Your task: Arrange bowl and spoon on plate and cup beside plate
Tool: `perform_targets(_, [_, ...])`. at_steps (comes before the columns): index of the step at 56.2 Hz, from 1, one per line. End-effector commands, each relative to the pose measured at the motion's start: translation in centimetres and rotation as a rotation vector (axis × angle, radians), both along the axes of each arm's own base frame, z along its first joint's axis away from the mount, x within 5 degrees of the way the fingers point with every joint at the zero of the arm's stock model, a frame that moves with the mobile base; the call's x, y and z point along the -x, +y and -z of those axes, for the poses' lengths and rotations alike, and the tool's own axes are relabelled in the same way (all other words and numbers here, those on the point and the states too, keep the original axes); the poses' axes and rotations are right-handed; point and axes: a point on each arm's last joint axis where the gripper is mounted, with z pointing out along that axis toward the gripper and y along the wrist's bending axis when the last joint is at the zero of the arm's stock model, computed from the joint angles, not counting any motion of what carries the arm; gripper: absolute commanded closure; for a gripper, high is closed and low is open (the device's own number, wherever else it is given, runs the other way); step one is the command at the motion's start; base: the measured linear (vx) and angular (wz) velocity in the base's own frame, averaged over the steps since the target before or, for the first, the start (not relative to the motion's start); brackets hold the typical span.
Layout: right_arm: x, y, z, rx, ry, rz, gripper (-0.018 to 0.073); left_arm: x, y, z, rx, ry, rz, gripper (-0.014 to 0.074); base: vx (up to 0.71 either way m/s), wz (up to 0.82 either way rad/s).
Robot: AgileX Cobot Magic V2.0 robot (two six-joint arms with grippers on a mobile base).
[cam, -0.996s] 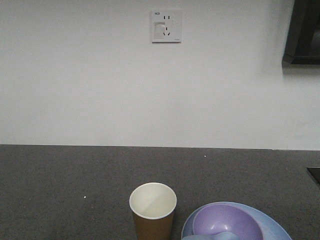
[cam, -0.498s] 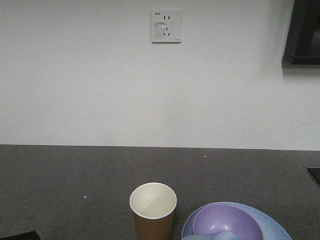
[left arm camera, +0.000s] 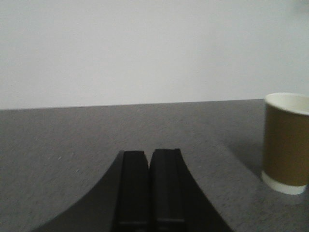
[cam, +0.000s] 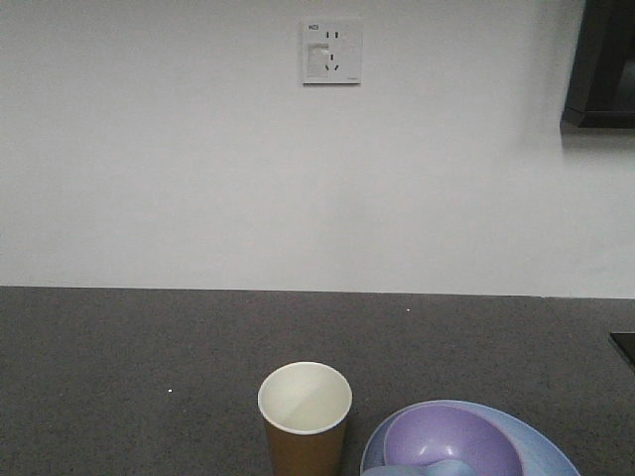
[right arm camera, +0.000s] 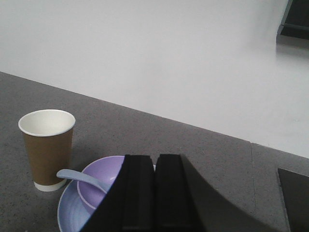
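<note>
The brown paper cup (cam: 304,416) stands upright on the dark counter, just left of the pale blue plate (cam: 541,443). The lavender bowl (cam: 446,436) sits on the plate, and the pale blue spoon (right arm camera: 79,177) rests in the bowl with its handle pointing toward the cup (right arm camera: 47,150). In the right wrist view my right gripper (right arm camera: 155,157) is shut and empty, held above the right side of the bowl (right arm camera: 101,181) and plate (right arm camera: 70,212). My left gripper (left arm camera: 150,152) is shut and empty over bare counter, left of the cup (left arm camera: 286,145).
A white wall with a socket (cam: 331,52) rises behind the counter's back edge. A dark cabinet (cam: 600,64) hangs at the upper right. A flat dark panel (right arm camera: 294,193) lies on the counter at the far right.
A dark corner of the left arm that showed at the bottom left of the front view half a second ago has gone out of frame. Cup, plate, bowl and spoon have not moved.
</note>
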Motion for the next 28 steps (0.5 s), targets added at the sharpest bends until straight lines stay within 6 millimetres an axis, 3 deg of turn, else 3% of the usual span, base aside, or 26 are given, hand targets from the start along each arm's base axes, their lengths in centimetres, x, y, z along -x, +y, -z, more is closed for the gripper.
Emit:
perform_targets(1, [-0.1,-0.1,-1.4,-0.016,-0.090,0.016,0.0568,0.7,0.6,0.6,0.060,-0.111,-0.057,0.0596,0.00,0.00])
perform_targets(14, [-0.1,-0.1,-1.4,-0.016,-0.090,0.016,0.0568,2.0,0.9,1.2,-0.004,-0.105,-0.096,0.0596,0.00,0.00])
perform_targets(28, [-0.1,-0.1,-1.4,-0.016,-0.090,0.016,0.0568,2.0,0.9,1.1,0.003,-0.108,-0.095,0.0596,0.00,0.00])
